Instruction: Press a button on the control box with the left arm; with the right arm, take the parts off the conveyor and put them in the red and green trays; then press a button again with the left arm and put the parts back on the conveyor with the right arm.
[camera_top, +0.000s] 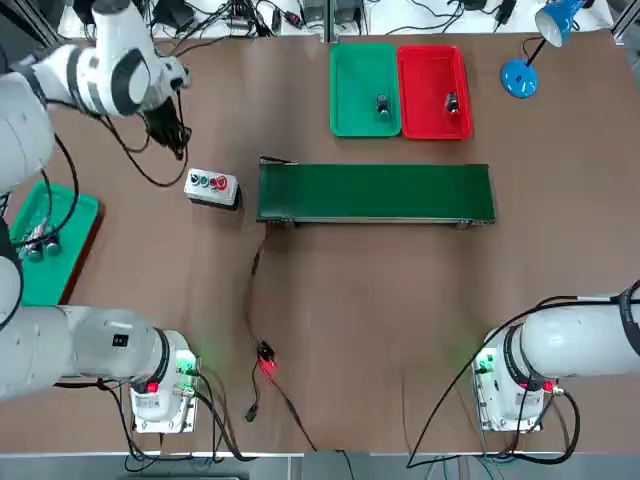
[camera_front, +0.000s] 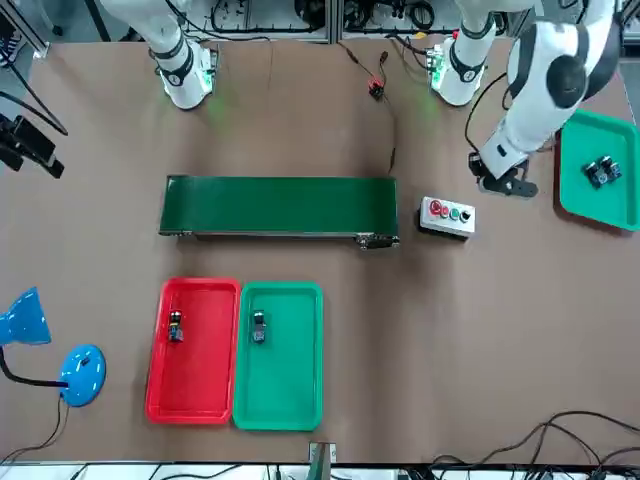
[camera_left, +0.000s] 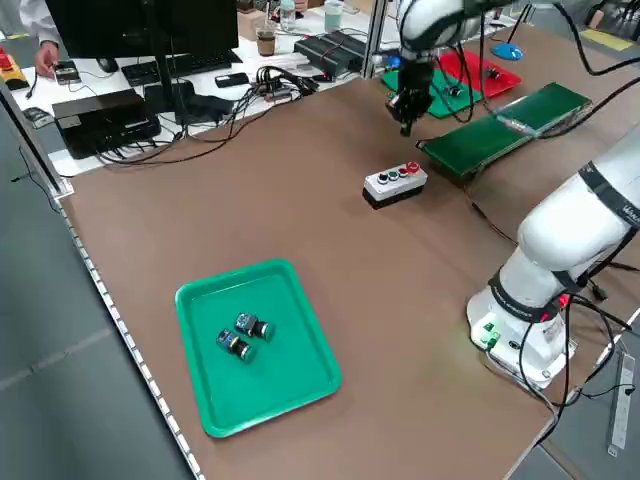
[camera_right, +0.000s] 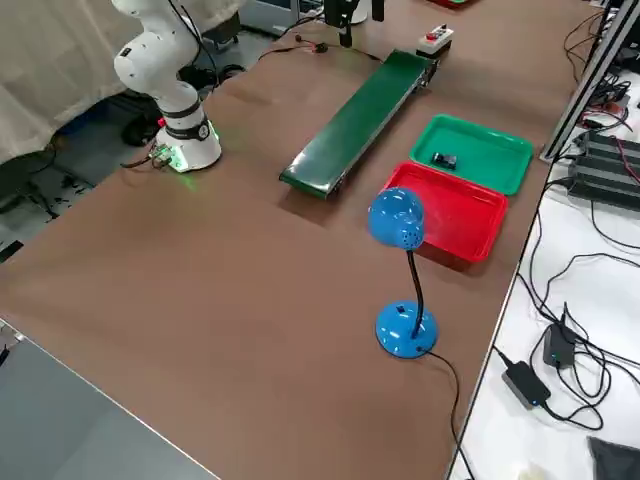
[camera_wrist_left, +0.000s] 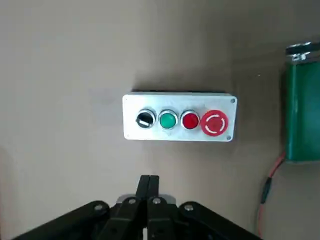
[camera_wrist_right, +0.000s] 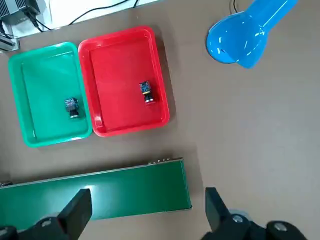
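Brown tabletop spreads around the conveyor (camera_top: 375, 193), a bare dark green belt. Beyond it, the green tray (camera_top: 364, 90) and red tray (camera_top: 434, 92) each hold one small dark switch part (camera_top: 383, 106). Left of it sits the pale control box (camera_top: 212, 188), its buttons green and red; near that, the left gripper (camera_wrist_left: 148, 180) is closed on nothing. The right gripper (camera_wrist_right: 149, 200) hangs wide open, empty, to the conveyor's right.

The emergency-stop button (camera_wrist_left: 214, 123) bears curved white arrow marks; no lettering, number or brand is legible elsewhere.
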